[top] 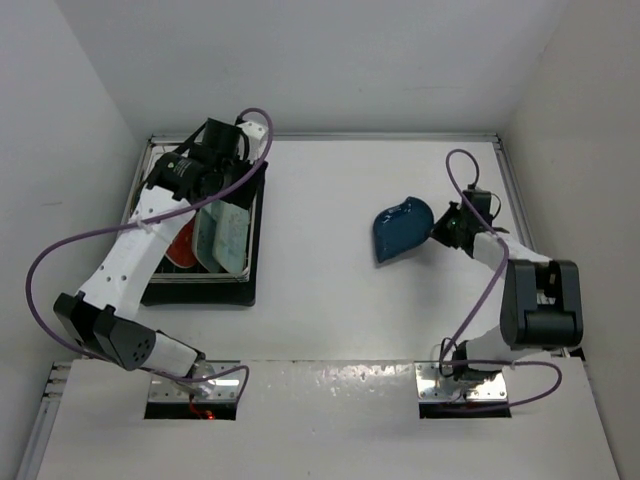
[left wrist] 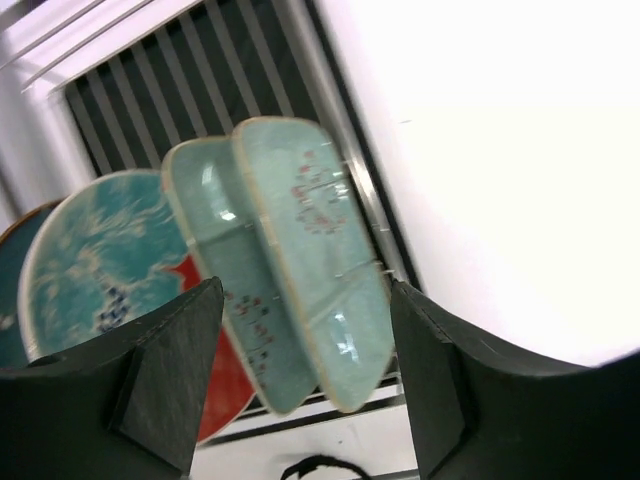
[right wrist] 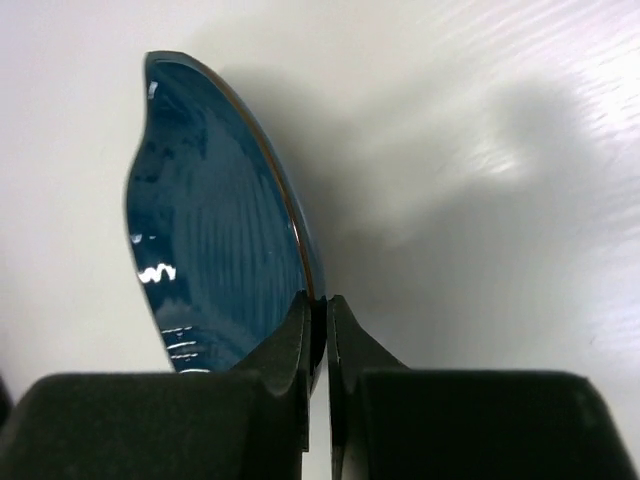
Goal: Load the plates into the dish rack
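The dish rack (top: 252, 262), a wire rack on a black tray, stands at the far left. In it stand two pale mint plates (top: 228, 235), side by side on edge, with the red patterned plate (top: 182, 246) beside them. In the left wrist view the mint plates (left wrist: 300, 250) lean next to the red plate (left wrist: 95, 260), and a dark teal edge (left wrist: 8, 290) shows at the far left. My left gripper (left wrist: 305, 375) is open and empty just above the mint plates. My right gripper (top: 445, 228) is shut on the rim of the dark-blue leaf plate (top: 403, 228), held tilted above the table (right wrist: 210, 240).
White walls close in the table on the left, back and right. A raised rail (top: 510, 190) runs along the right and far edges. The left arm (top: 130, 260) stretches over the rack's left side. Purple cables loop beside both arms.
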`<action>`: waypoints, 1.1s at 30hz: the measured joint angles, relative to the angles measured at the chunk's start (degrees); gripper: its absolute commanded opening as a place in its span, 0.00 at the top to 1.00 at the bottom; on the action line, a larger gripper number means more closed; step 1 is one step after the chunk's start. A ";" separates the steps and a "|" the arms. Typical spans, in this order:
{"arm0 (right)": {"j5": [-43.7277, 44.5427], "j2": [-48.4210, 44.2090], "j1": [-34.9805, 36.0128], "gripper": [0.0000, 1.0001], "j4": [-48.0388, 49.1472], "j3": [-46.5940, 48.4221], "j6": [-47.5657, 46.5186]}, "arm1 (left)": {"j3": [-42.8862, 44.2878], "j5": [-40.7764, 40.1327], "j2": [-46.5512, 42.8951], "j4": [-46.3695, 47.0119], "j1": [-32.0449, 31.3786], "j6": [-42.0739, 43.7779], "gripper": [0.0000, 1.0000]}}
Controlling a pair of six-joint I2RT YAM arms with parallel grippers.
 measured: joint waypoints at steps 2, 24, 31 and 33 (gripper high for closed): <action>-1.03 -3.98 1.79 1.00 0.11 -2.43 -0.28 | 0.00 3.69 -0.28 0.55 -0.15 0.39 0.28; -12.07 -12.68 31.26 1.00 22.82 -2.80 10.56 | -0.83 27.17 6.95 5.01 -3.45 -0.63 0.36; -11.98 -11.08 32.28 1.00 28.41 -2.23 11.80 | -5.09 25.79 3.30 5.18 -2.40 -0.81 0.50; -11.96 -11.02 32.33 1.00 29.38 -2.23 12.20 | -5.53 25.68 2.58 5.27 -1.20 -1.01 0.57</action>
